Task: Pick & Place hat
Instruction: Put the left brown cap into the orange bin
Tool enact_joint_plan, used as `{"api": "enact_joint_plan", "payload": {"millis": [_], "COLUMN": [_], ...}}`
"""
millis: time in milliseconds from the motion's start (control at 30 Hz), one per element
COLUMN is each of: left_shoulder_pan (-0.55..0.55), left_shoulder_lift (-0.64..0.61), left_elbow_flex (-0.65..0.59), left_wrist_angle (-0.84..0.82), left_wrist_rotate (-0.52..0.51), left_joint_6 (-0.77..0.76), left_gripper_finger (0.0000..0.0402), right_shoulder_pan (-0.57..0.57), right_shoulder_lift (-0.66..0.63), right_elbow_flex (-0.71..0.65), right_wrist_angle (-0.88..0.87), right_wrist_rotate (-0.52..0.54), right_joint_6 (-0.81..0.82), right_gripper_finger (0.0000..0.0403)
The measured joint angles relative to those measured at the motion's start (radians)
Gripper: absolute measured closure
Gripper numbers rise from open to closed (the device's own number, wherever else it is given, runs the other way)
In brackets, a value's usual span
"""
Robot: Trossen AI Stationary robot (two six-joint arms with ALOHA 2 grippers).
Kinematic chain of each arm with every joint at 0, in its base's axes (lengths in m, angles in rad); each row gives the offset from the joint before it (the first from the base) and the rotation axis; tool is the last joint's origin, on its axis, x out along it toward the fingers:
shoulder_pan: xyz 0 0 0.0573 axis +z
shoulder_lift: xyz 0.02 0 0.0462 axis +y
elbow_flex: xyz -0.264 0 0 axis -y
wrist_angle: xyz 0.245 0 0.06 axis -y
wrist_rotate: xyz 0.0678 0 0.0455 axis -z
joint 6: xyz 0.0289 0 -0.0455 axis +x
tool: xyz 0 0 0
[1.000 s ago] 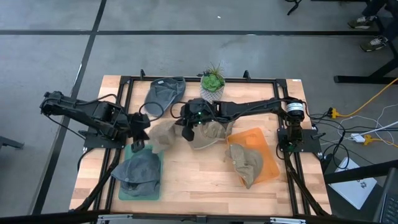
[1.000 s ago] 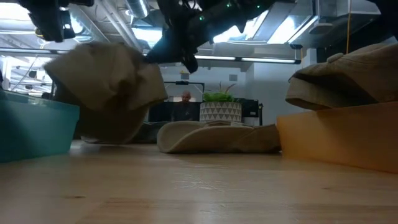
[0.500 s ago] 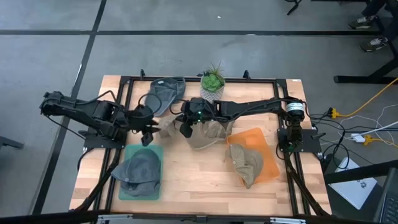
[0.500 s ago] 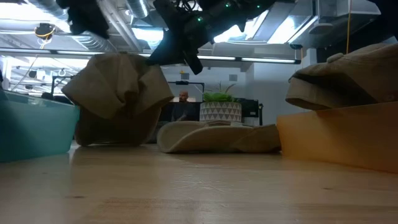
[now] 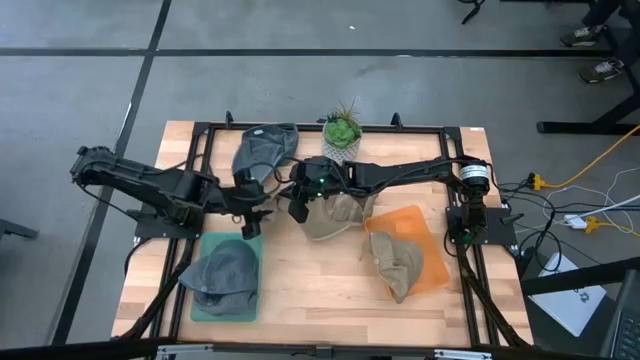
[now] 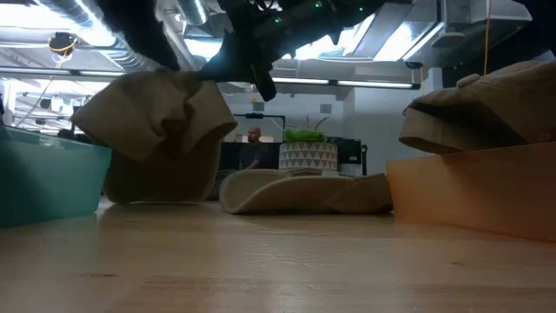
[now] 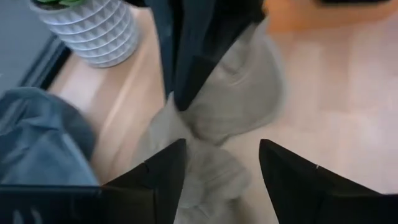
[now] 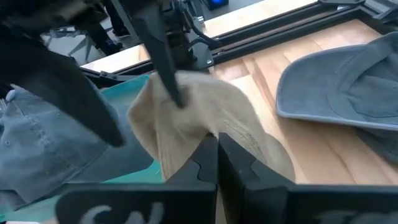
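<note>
Centre of the table (image 5: 310,295), slightly toward the left arm's side: crumpled tan hat (image 6: 161,130), hanging from the right gripper, its lower edge just above the wood beside the teal tray (image 5: 250,245).

Reaches in from the left with the left gripper (image 5: 252,208), released, its two dark fingers (image 7: 155,180) spread wide and straddling the crumpled tan hat. Shows, in the right wrist view, one of those fingers touching the top of the hat. Cannot tell whether the other finger touches the cloth.

Stretches across from the far right with the right gripper (image 5: 298,208), clenched, its fingers pressed together with only a thin seam between them. Hangs at the upper edge of the crumpled tan hat, on the side away from the teal tray. Pinches the cloth; in the low view the tip meets the hat's upper edge.

Just beyond the right gripper, under the right arm: flat tan hat (image 5: 335,218), lying low on the wood, between the crumpled tan hat and the orange tray (image 5: 432,250).

On the orange tray: another tan hat (image 5: 393,262), folded over itself.

On the teal tray: grey hat (image 5: 225,272), covering most of it.

At the table's back edge: second grey hat (image 5: 265,150), lying open, with a potted plant (image 5: 342,138) in a white patterned pot just beside it.
</note>
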Motion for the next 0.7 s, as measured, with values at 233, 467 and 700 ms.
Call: {"api": "enact_joint_plan", "payload": {"millis": [233,467,700], "left_shoulder_pan": [0.0,0.0,0.0], "left_shoulder_lift": [0.047,0.042,0.047], "left_elbow_flex": [0.0,0.042,0.044], "left_wrist_angle": [-0.082,-0.096,-0.176], "left_wrist_rotate": [-0.119,-0.119,-0.112], "left_joint_6": [0.023,0.062,0.054], "left_gripper_finger": [0.0203,0.0203,0.0203], "right_shoulder_pan": [0.004,0.004,0.01], "right_shoulder_lift": [0.0,0.0,0.0], "right_elbow_flex": [0.0,0.0,0.0], "right_wrist_angle": [-0.013,-0.022,-0.022], "right_wrist_rotate": [-0.008,-0.009,-0.011], "right_joint_6": [0.0,0.0,-0.007], "right_gripper_finger": [0.0402,0.0402,0.0402]}}
